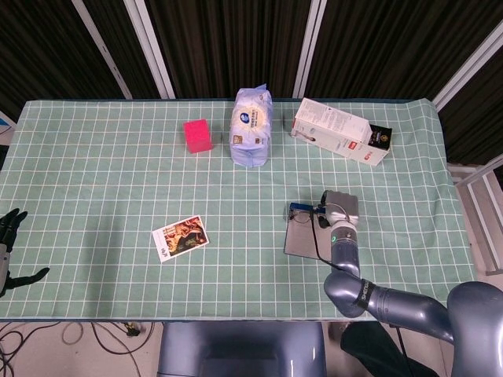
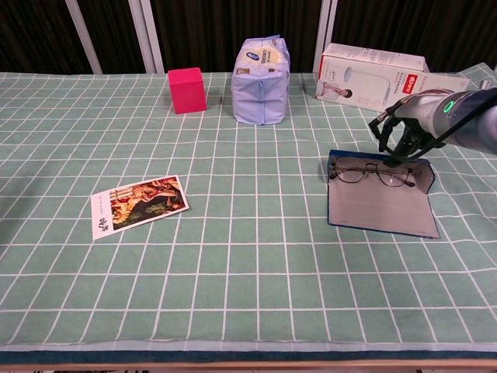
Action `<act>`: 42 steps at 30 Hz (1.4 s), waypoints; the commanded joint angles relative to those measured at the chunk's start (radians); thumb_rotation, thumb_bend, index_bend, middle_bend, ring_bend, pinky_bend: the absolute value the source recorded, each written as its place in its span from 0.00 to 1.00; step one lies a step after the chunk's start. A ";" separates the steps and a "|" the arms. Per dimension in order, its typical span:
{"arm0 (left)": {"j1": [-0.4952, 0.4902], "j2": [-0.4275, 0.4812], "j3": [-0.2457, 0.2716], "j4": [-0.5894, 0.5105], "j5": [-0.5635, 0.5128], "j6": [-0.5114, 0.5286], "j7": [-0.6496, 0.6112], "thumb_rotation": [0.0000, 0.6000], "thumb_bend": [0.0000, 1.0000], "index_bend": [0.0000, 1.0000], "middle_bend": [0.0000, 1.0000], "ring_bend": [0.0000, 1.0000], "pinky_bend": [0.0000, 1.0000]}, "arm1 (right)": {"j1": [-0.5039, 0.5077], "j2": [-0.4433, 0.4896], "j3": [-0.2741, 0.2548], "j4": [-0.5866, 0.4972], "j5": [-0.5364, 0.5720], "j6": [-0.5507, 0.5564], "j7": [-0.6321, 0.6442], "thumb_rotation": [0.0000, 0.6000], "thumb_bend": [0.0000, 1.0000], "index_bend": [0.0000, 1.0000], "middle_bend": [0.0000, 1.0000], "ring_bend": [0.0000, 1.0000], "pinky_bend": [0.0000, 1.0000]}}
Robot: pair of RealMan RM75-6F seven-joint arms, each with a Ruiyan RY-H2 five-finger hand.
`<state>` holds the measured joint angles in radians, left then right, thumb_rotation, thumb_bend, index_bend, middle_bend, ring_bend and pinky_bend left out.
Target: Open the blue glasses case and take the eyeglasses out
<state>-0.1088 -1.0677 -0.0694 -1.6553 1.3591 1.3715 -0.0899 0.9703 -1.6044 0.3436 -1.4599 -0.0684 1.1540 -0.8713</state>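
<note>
The blue glasses case [image 2: 379,208] lies opened flat on the green checked cloth, grey lining up. The eyeglasses [image 2: 371,172] rest on its far edge, lenses toward me. My right hand [image 2: 400,140] shows only as thin dark shapes just above the case's far right corner, close to the glasses' right end; its grip is unclear. In the head view the grey wrist [image 1: 343,210] covers that hand and part of the case [image 1: 301,238]. My left hand [image 1: 9,250] hangs off the table's left edge, fingers spread, holding nothing.
A picture card [image 2: 138,205] lies front left. Along the back stand a pink cube [image 2: 187,89], a pale blue tissue pack [image 2: 262,80] and a white and red carton [image 2: 373,78]. My right forearm [image 2: 458,116] reaches in from the right.
</note>
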 commanded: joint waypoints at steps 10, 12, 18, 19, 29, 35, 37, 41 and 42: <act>-0.002 -0.002 -0.002 0.000 -0.008 -0.006 0.005 1.00 0.00 0.00 0.00 0.00 0.00 | 0.005 -0.021 0.019 0.032 0.017 -0.014 -0.011 1.00 0.51 0.39 0.96 1.00 1.00; -0.003 -0.001 -0.002 -0.001 -0.010 -0.008 0.004 1.00 0.00 0.00 0.00 0.00 0.00 | 0.005 -0.022 0.020 0.035 0.022 -0.015 -0.015 1.00 0.51 0.39 0.96 1.00 1.00; -0.003 0.000 -0.003 -0.002 -0.013 -0.011 0.003 1.00 0.00 0.00 0.00 0.00 0.00 | 0.005 -0.026 0.024 0.044 0.033 -0.016 -0.026 1.00 0.51 0.39 0.96 1.00 1.00; -0.003 0.000 -0.003 -0.002 -0.013 -0.011 0.003 1.00 0.00 0.00 0.00 0.00 0.00 | 0.005 -0.026 0.025 0.044 0.033 -0.017 -0.026 1.00 0.51 0.39 0.96 1.00 1.00; -0.004 0.001 -0.004 -0.003 -0.016 -0.012 0.002 1.00 0.00 0.00 0.00 0.00 0.00 | 0.000 -0.025 0.024 0.009 0.034 -0.009 -0.035 1.00 0.51 0.39 0.96 1.00 1.00; -0.003 0.003 -0.004 -0.005 -0.015 -0.013 -0.004 1.00 0.00 0.00 0.00 0.00 0.00 | -0.014 -0.022 0.015 -0.013 0.031 -0.002 -0.030 1.00 0.51 0.40 0.96 1.00 1.00; -0.003 0.003 -0.004 -0.005 -0.016 -0.014 -0.004 1.00 0.00 0.00 0.00 0.00 0.00 | -0.015 -0.020 0.016 -0.019 0.027 -0.001 -0.029 1.00 0.51 0.40 0.96 1.00 1.00; -0.004 0.003 -0.004 -0.006 -0.016 -0.015 -0.004 1.00 0.00 0.00 0.00 0.00 0.00 | -0.015 -0.017 0.020 -0.025 0.023 0.001 -0.025 1.00 0.51 0.40 0.96 1.00 1.00; -0.004 0.003 -0.004 -0.006 -0.017 -0.015 -0.004 1.00 0.00 0.00 0.00 0.00 0.00 | -0.015 -0.017 0.021 -0.025 0.024 0.001 -0.026 1.00 0.51 0.40 0.96 1.00 1.00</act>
<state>-0.1125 -1.0647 -0.0732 -1.6613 1.3423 1.3564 -0.0937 0.9549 -1.6213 0.3642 -1.4849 -0.0446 1.1549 -0.8969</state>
